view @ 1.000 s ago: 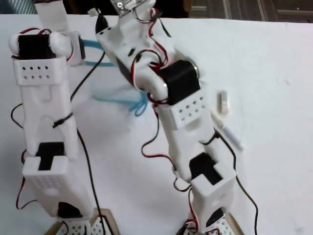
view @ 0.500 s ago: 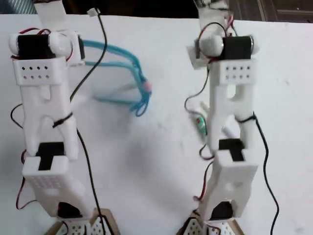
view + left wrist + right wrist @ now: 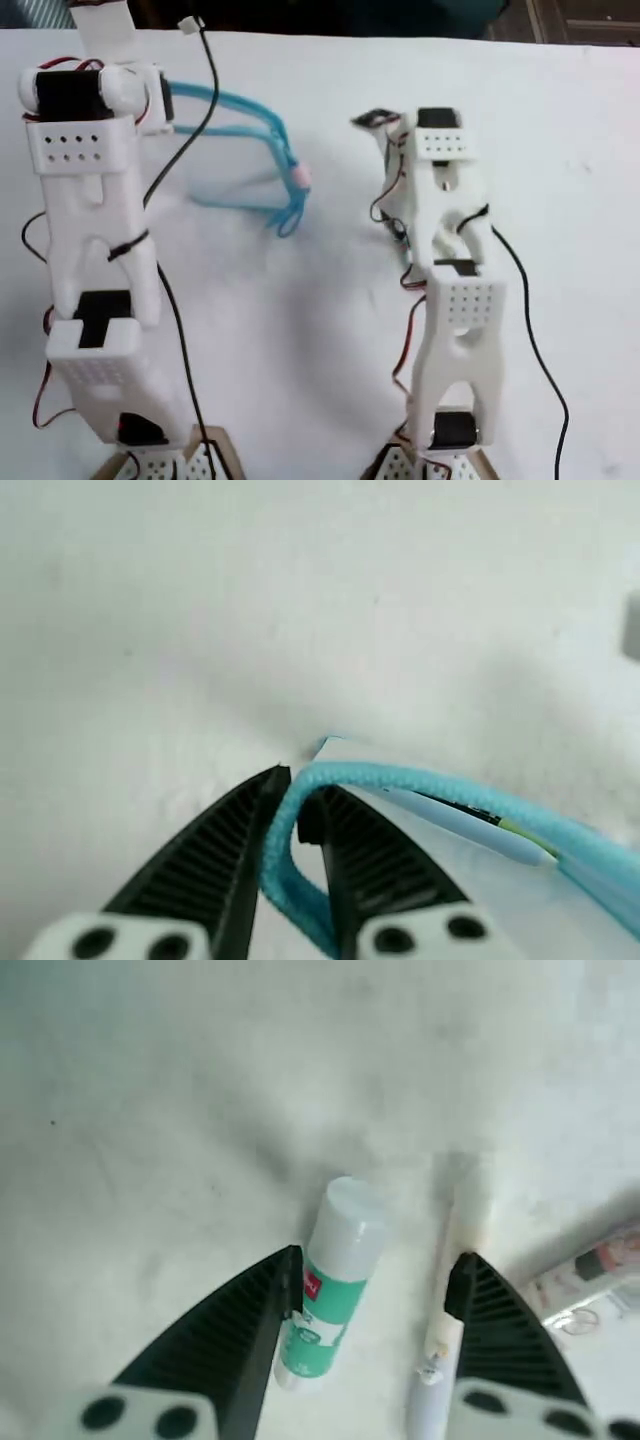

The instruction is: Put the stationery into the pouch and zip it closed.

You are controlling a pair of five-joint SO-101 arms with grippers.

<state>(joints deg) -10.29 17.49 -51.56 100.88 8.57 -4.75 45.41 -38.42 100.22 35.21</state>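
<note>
The pouch (image 3: 235,165) is clear with a blue rim and a pink zip pull (image 3: 300,177), and lies at the back left of the table. My left gripper (image 3: 295,780) is shut on the pouch's blue rim (image 3: 400,785), at the pouch's left end. My right gripper (image 3: 375,1265) is open, low over the table to the right of the pouch. A white and green glue stick (image 3: 335,1280) lies just inside one of its fingers (image 3: 250,1310). A pale pen (image 3: 450,1300) lies by the other finger (image 3: 495,1320). In the high view the right arm (image 3: 445,200) covers these items.
A further white item with print (image 3: 600,1265) lies beside the pen. The white table (image 3: 560,150) is bare to the right of the right arm. Red and black cables hang off both arms.
The right arm has swung from over the pouch to the right and folded down over the stationery, which it now hides in the high view. The left arm and pouch have kept still.
</note>
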